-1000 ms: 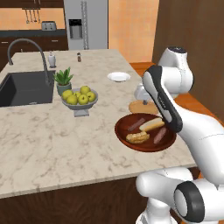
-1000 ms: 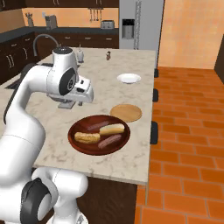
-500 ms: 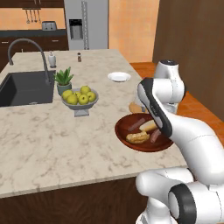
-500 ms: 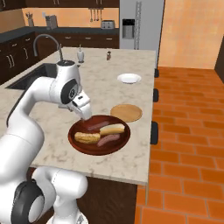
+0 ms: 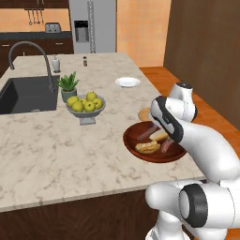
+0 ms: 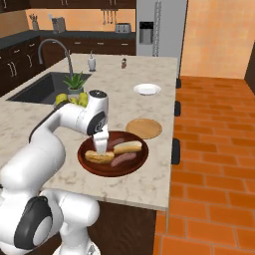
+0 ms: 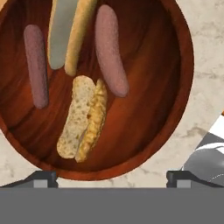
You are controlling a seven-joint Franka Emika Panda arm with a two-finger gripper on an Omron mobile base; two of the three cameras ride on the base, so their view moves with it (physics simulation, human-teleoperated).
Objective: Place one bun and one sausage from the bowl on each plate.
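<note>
The dark reddish-brown wooden bowl (image 6: 84,158) (image 5: 130,144) (image 7: 175,74) sits at the counter's near right end. It holds two buns and two sausages. My gripper (image 6: 101,145) (image 7: 111,178) hangs open just above the bowl's near-left part, over a split bun (image 7: 83,118) (image 6: 99,157) (image 5: 147,147), holding nothing. The other bun (image 7: 71,30) (image 6: 128,146) lies between the sausages (image 7: 111,50) (image 7: 36,65). Just beyond the bowl sits the tan plate (image 6: 144,128) (image 5: 143,114), bare. Farther back is the white plate (image 6: 147,89) (image 5: 127,82), also bare.
A grey footed bowl of apples (image 5: 86,105) and a potted plant (image 5: 68,86) stand left of the wooden bowl. The sink (image 5: 23,93) and faucet (image 5: 33,49) lie at the far left. The counter's right edge (image 6: 169,149) drops to a brick floor.
The arm has swung toward the bowl and lowered the hand over its near-left part. The food in the bowl and both plates have not moved.
</note>
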